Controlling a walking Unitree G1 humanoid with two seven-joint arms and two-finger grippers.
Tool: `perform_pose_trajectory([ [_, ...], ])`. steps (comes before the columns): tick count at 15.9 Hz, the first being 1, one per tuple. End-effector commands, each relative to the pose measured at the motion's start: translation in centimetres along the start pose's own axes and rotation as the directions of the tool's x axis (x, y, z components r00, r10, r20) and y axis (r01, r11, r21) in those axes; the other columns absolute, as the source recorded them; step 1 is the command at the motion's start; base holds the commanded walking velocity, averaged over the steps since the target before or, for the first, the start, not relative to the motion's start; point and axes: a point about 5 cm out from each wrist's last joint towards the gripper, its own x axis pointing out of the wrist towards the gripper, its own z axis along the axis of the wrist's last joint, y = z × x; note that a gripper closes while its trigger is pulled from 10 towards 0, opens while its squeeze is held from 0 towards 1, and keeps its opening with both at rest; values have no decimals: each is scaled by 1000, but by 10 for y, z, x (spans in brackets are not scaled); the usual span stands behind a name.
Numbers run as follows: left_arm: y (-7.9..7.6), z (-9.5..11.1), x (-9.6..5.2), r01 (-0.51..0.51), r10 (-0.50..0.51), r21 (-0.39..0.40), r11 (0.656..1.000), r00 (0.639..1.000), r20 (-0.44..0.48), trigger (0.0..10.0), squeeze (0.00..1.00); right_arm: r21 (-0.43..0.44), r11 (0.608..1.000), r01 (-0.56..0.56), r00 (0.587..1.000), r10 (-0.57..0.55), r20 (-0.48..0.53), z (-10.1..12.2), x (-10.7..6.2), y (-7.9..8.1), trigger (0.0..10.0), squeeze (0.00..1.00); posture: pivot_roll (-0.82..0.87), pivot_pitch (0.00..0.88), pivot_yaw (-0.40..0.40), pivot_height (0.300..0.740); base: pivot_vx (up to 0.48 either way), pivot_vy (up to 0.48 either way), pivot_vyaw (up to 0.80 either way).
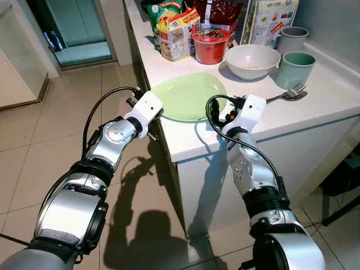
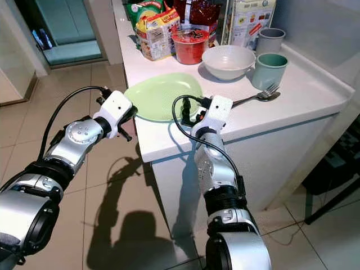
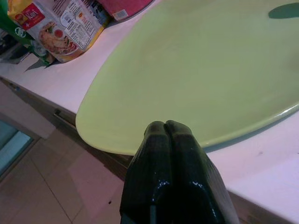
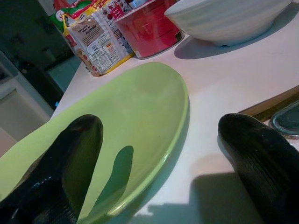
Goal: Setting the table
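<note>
A pale green plate [image 1: 188, 94] lies on the white counter [image 1: 315, 95], its near-left rim hanging slightly over the counter's corner. My left gripper [image 3: 166, 126] is shut, fingers pressed together with nothing between them, and its tips are at that overhanging rim. My right gripper [image 4: 161, 123] is open at the plate's right rim: one finger [image 4: 79, 144] is over the plate, the other [image 4: 257, 149] over bare counter. A fork [image 1: 289, 94] lies to the right of the plate. Behind it stand a white bowl [image 1: 251, 60] and a green cup [image 1: 295, 69].
At the back of the counter are a red noodle cup [image 1: 210, 45], snack packets [image 1: 177, 34], a grey cup [image 1: 292, 39] and a printed box [image 1: 269, 19]. Tiled floor stretches left toward a doorway [image 1: 79, 28]. A dark chair [image 1: 343, 185] stands at the lower right.
</note>
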Motion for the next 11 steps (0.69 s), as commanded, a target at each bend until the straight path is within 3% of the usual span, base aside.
perform_pose_trajectory([
  [1,-7,-18,-4,43,-43,-2,999,995,-86,10000,0,17,1000,-17,1000,17,-9,1,2,4,10000,0,90,0,77,740,0,0,0],
  [4,-8,-21,-4,42,-43,-8,999,995,-94,10000,0,19,1000,-19,1000,19,1,3,2,4,10000,0,88,0,75,740,0,0,0],
  [8,-13,-25,-4,27,-32,-51,998,994,-105,10000,0,-76,994,-74,978,87,191,46,-4,18,10000,0,78,0,76,740,0,0,0],
  [11,-22,-30,-3,31,-41,-80,996,992,-121,10000,0,-95,992,-86,960,108,258,68,-7,21,10000,0,68,0,75,740,0,0,0],
])
